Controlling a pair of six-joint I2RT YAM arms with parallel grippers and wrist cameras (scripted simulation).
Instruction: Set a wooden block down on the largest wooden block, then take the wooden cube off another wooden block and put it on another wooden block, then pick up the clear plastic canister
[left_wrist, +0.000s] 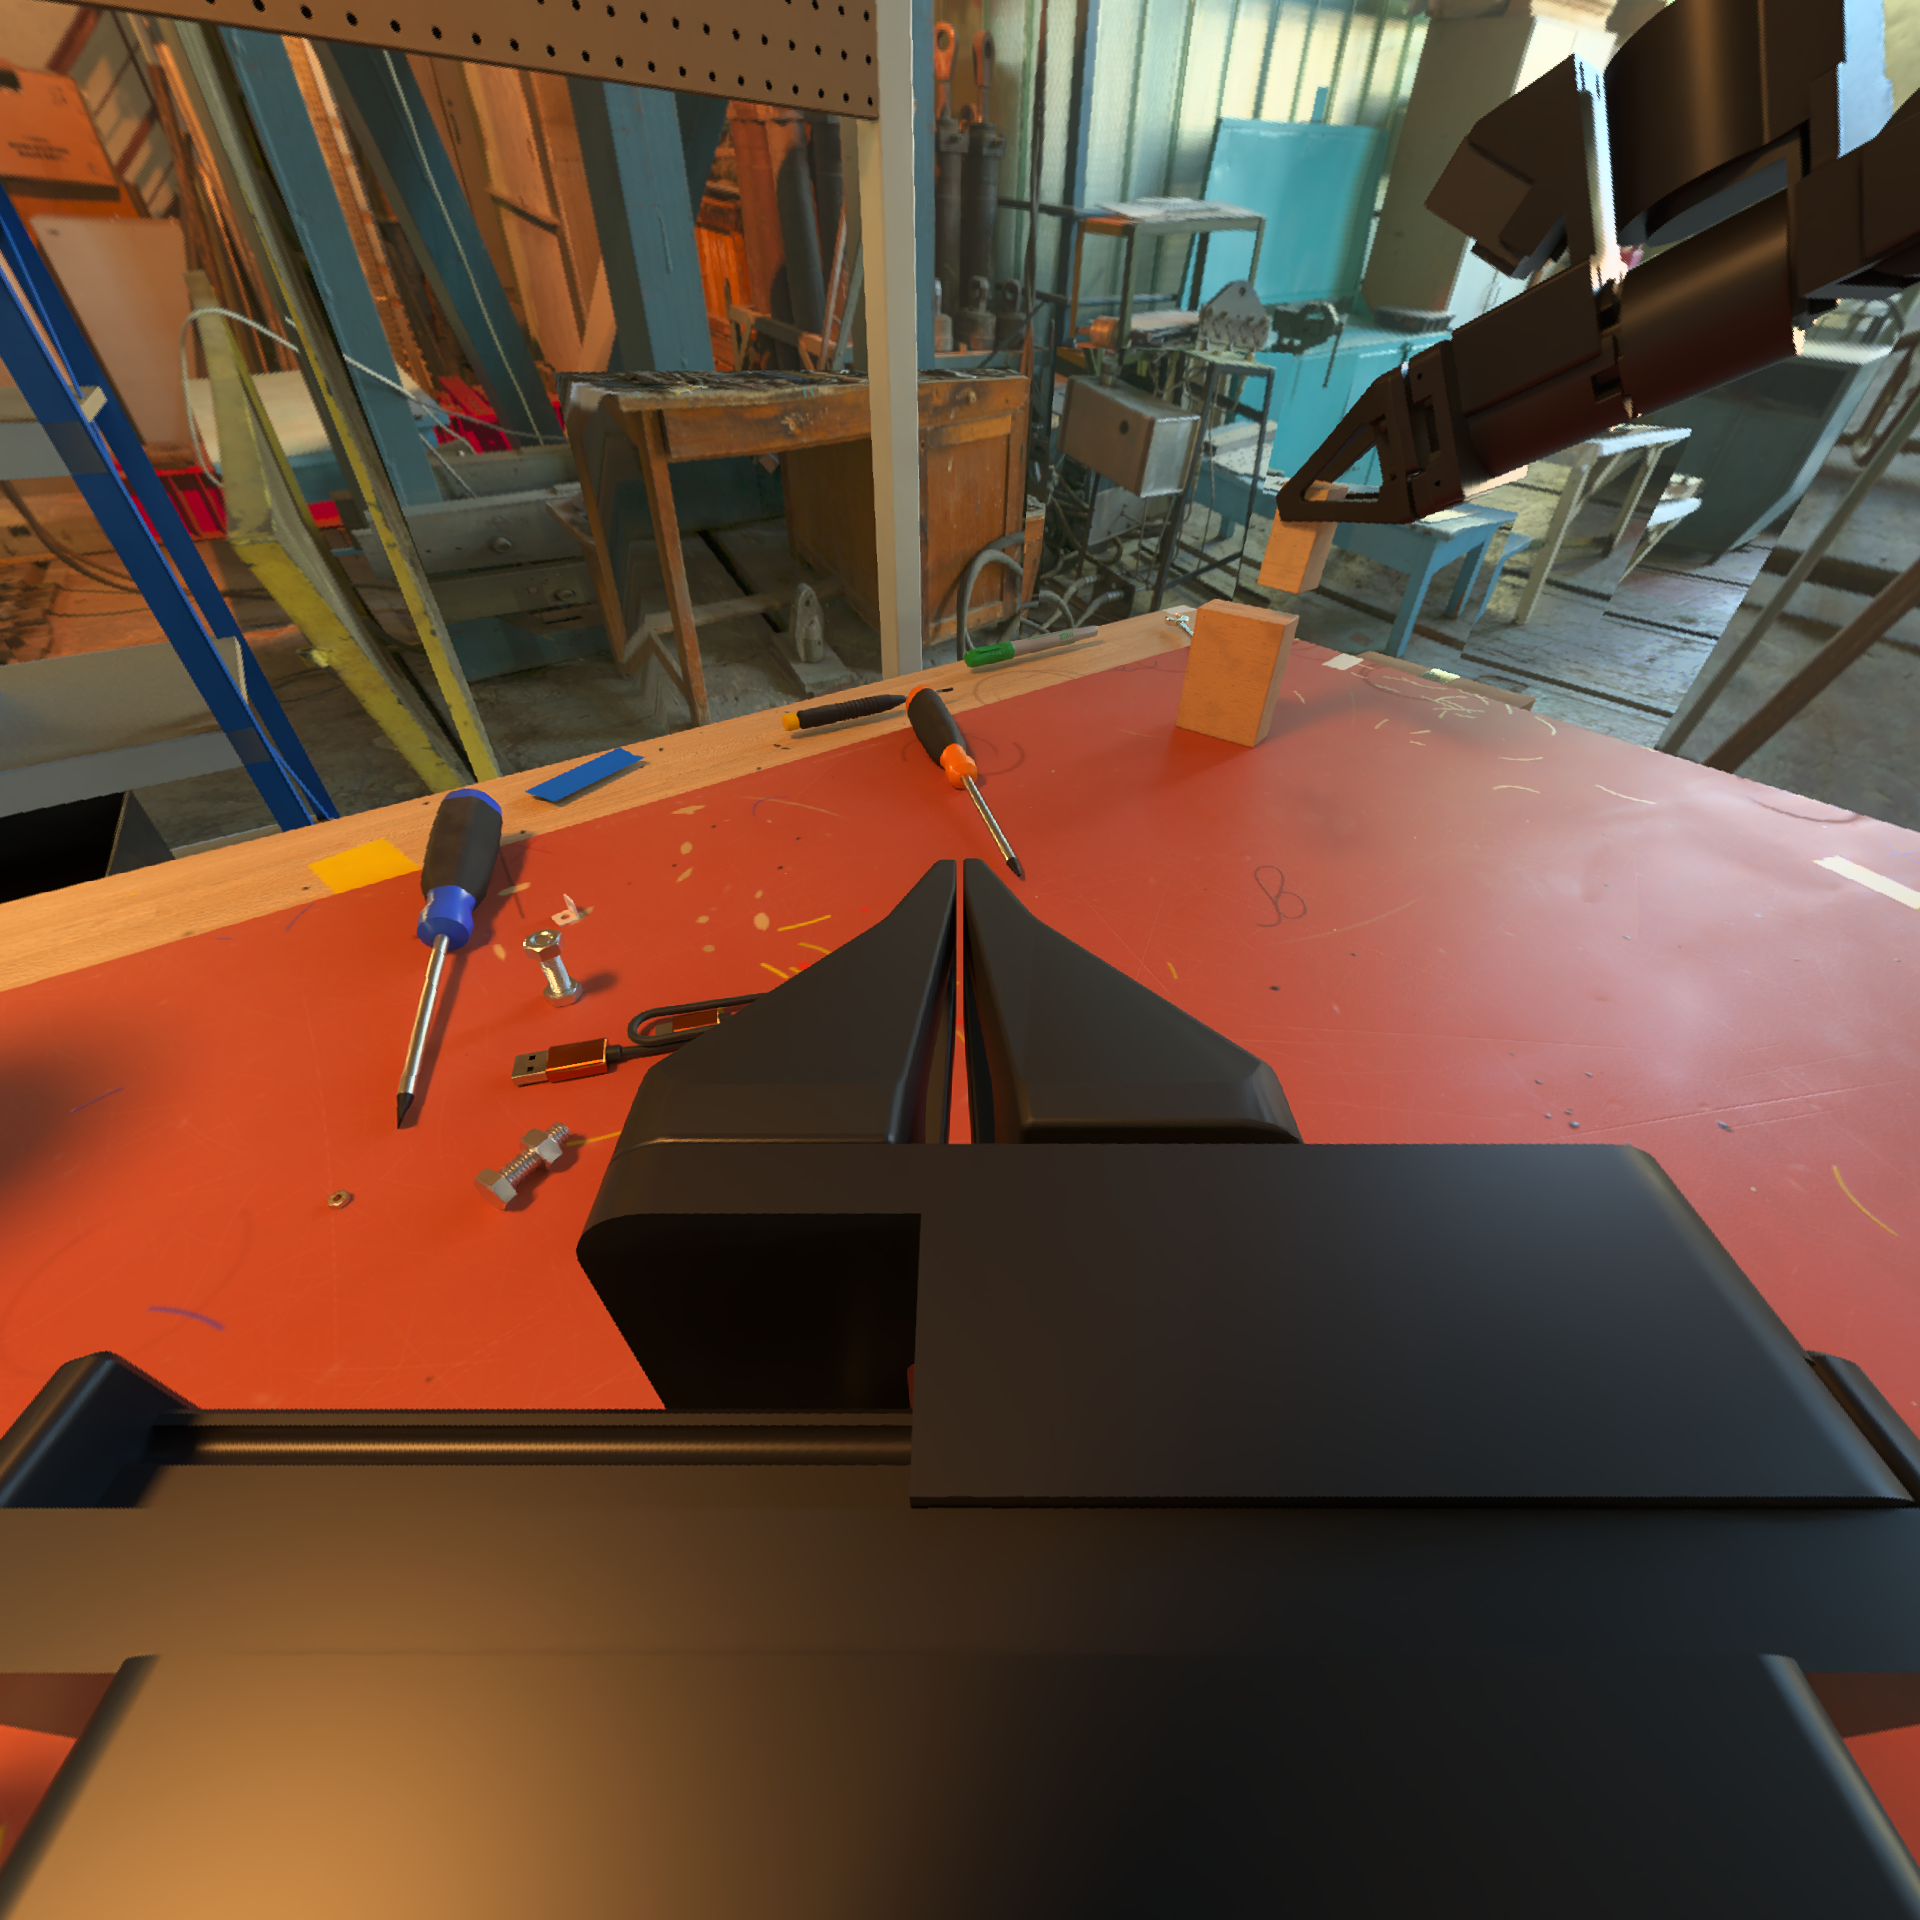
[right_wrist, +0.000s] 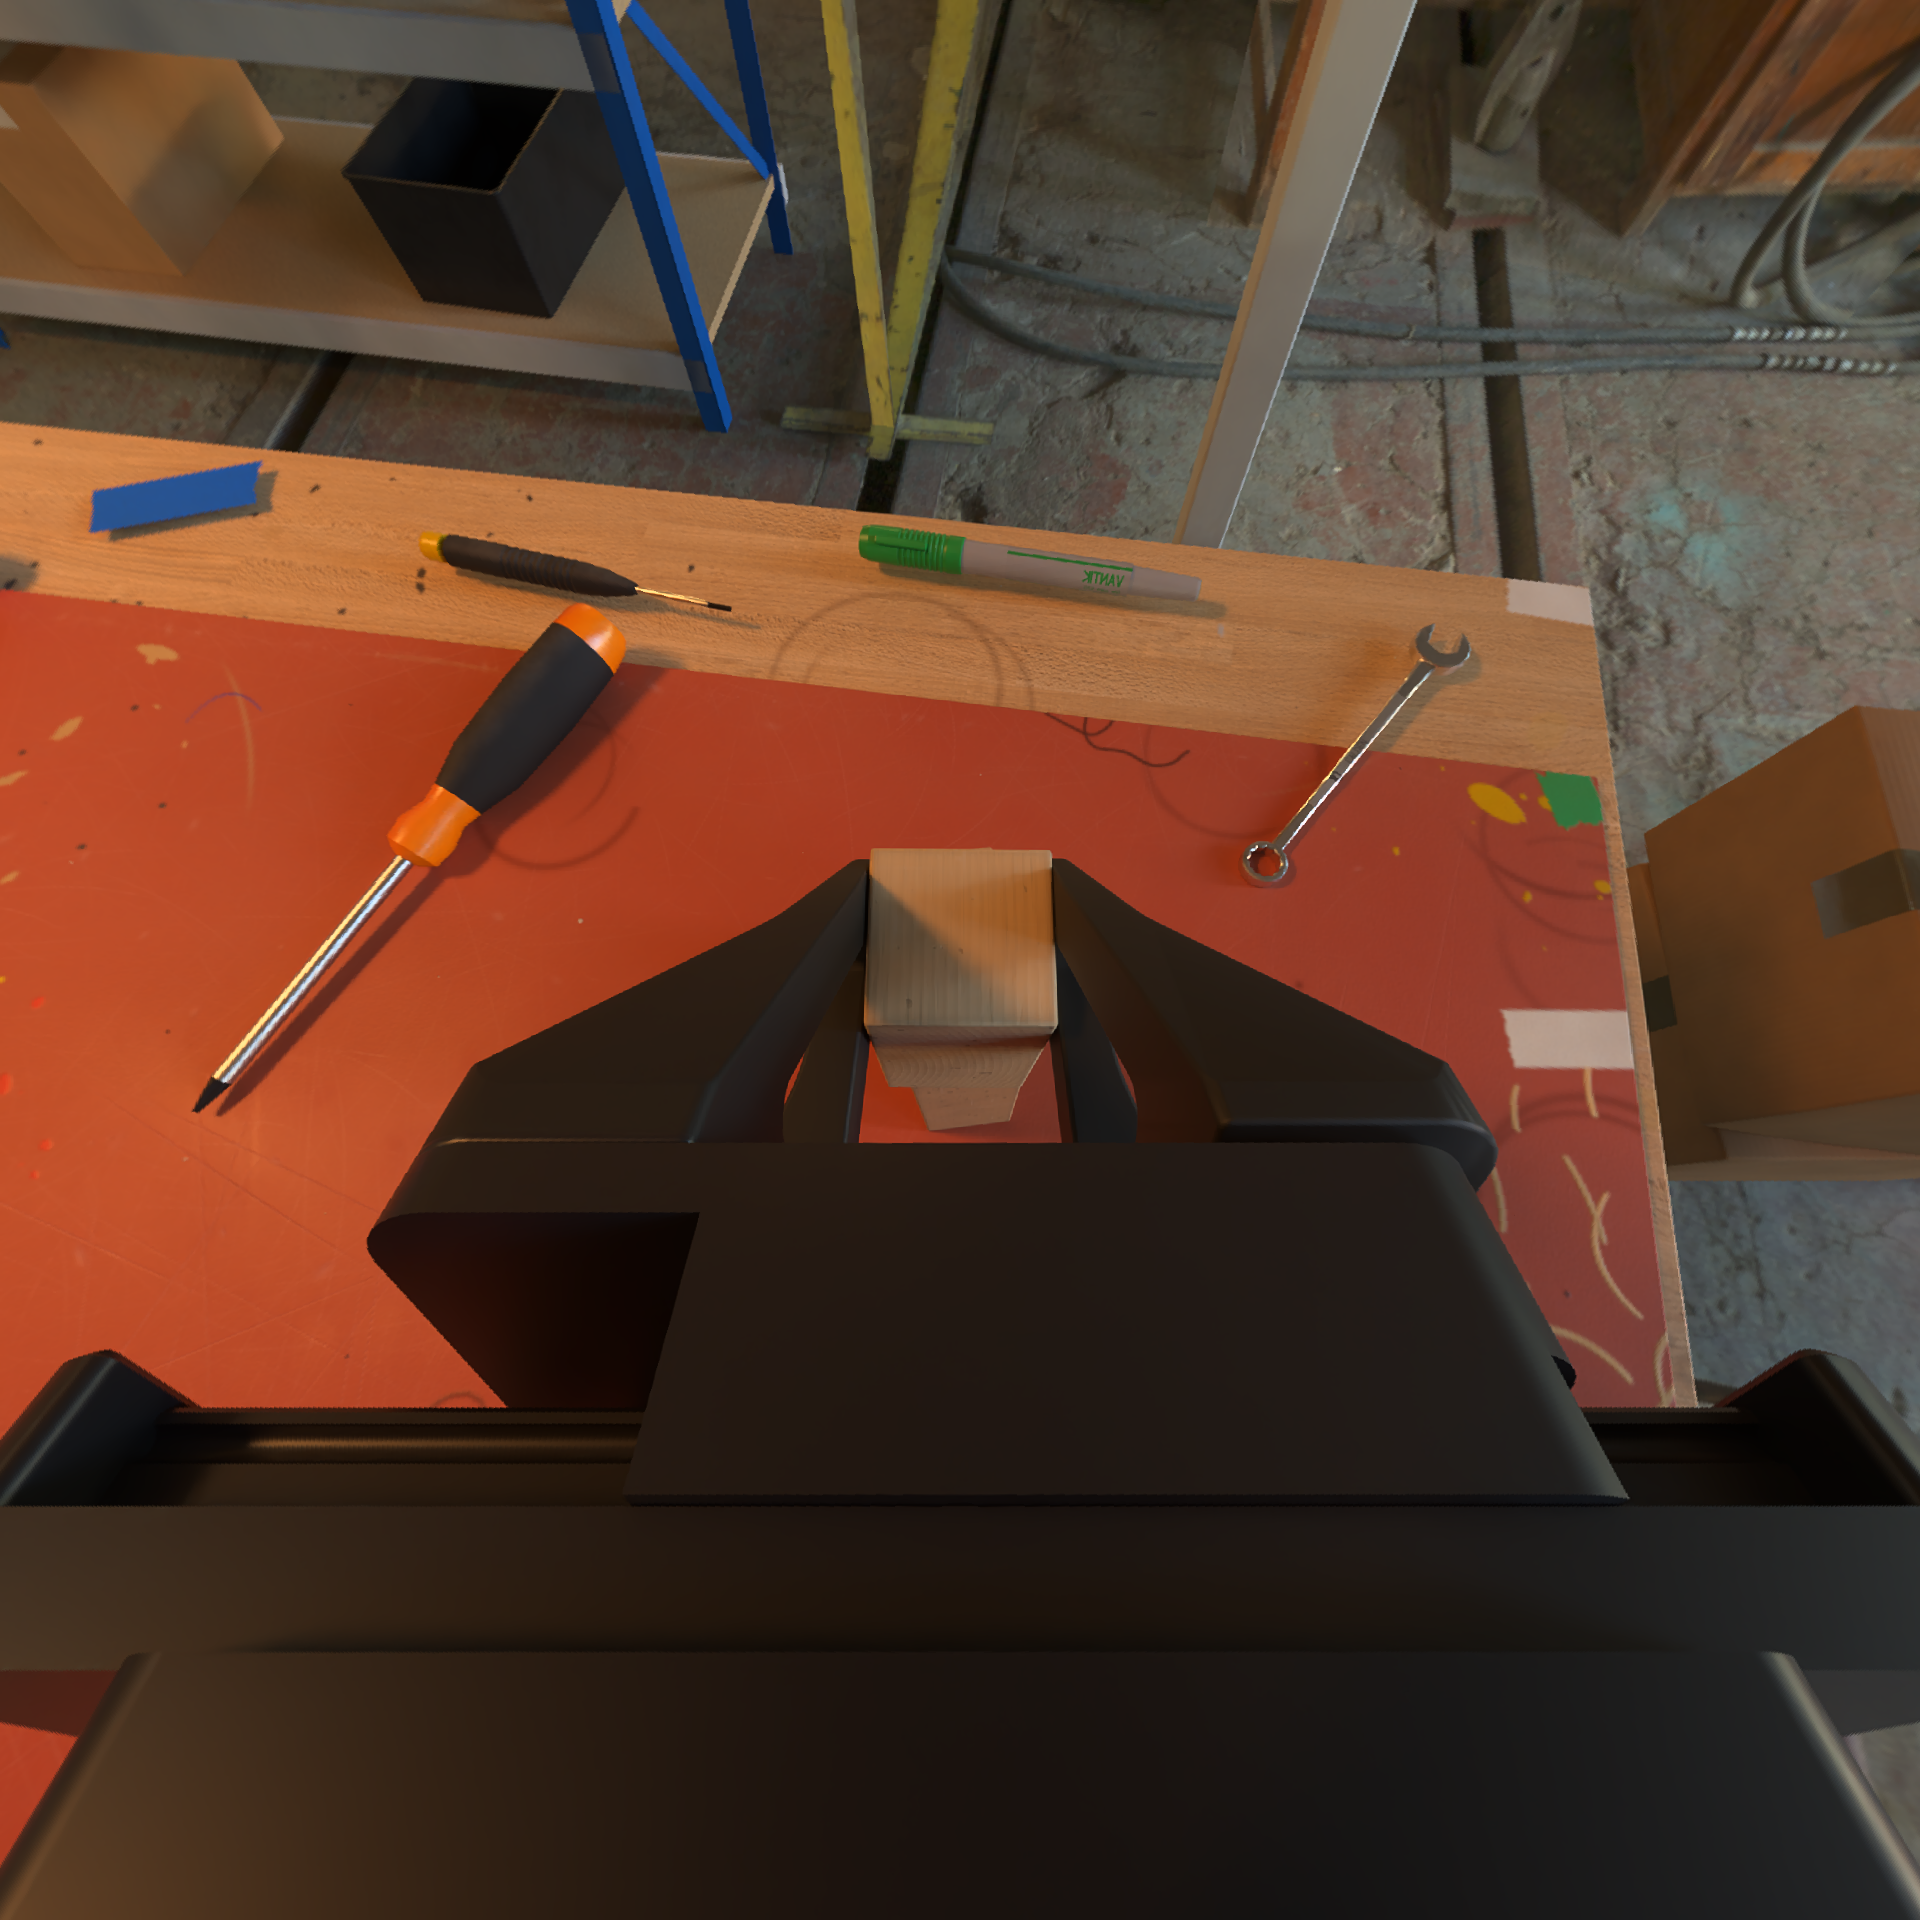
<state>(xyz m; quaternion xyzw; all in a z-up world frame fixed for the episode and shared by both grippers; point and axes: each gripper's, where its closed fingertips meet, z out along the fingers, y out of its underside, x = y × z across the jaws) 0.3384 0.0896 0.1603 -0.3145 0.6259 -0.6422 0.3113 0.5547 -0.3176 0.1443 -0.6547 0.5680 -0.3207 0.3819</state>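
Observation:
My right gripper (right_wrist: 961, 868) is shut on a small pale wooden block (right_wrist: 961, 940). In the left wrist view this gripper (left_wrist: 1299, 501) holds that block (left_wrist: 1294, 556) in the air, just above a larger upright wooden block (left_wrist: 1236, 675) that stands near the table's far edge. The two blocks are apart. Part of the upright block (right_wrist: 961, 1091) shows under the held one, through the gap between the fingers. My left gripper (left_wrist: 959, 868) is shut and empty, low over the red mat (left_wrist: 1455, 987). No clear canister is in view.
On the mat lie an orange-handled screwdriver (right_wrist: 499, 769), a blue-handled screwdriver (left_wrist: 452, 894), two bolts (left_wrist: 553, 968), a USB cable (left_wrist: 582, 1060) and a wrench (right_wrist: 1351, 753). A green marker (right_wrist: 1023, 566) and a thin black screwdriver (right_wrist: 540, 569) lie on the wooden edge. A cardboard box (right_wrist: 1797, 914) stands beyond the right edge.

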